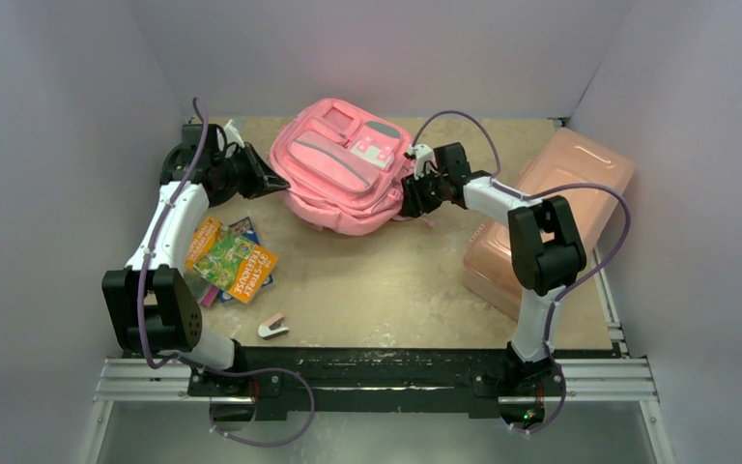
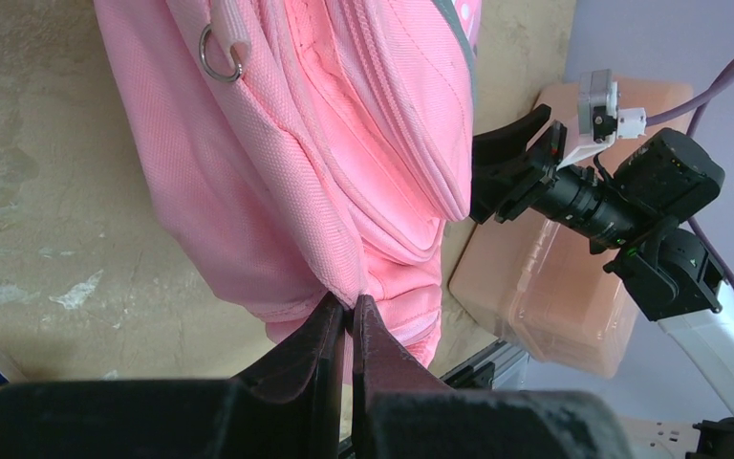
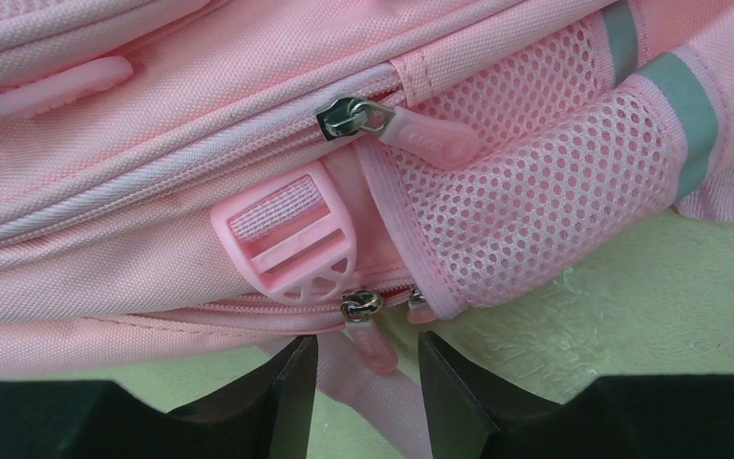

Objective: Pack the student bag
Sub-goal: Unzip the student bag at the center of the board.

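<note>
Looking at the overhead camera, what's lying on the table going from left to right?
picture books → pink student bag → salmon plastic box. The small white item near the front edge is left out, since it overlaps the books' span.

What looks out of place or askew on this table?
The salmon box sits slanted at the right, one corner seems past the table edge. The books lie fanned, not stacked squarely. Nothing looks spilled or damaged.
</note>
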You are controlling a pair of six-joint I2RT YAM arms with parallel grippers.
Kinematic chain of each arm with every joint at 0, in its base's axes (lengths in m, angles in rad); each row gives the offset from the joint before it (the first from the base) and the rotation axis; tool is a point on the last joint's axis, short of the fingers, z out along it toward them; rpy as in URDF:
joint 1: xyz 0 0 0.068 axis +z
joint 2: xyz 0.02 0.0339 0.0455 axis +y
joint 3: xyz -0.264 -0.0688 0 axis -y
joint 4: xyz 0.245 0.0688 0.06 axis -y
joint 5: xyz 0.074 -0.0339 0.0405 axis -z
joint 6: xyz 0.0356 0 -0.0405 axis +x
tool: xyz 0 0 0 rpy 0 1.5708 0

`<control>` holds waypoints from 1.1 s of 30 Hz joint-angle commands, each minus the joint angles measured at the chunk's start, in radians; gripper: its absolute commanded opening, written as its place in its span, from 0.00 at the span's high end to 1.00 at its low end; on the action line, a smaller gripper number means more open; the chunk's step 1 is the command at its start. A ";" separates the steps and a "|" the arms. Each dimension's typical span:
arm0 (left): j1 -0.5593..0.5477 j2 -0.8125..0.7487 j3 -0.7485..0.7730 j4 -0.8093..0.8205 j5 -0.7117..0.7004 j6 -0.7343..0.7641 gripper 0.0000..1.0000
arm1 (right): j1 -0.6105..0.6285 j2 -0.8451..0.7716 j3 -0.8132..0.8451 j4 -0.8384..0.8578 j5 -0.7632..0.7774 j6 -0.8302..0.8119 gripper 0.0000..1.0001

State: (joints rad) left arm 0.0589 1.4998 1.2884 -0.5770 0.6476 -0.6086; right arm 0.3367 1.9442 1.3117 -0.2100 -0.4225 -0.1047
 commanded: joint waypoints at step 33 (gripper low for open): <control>0.007 -0.018 0.019 0.113 0.077 -0.026 1.00 | 0.058 -0.106 -0.101 0.235 0.165 0.032 0.86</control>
State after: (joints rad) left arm 0.0589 1.4998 1.2884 -0.5533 0.6598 -0.6174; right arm 0.3813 1.9148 1.2320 -0.0795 -0.2863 -0.0719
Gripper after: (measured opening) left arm 0.034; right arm 0.195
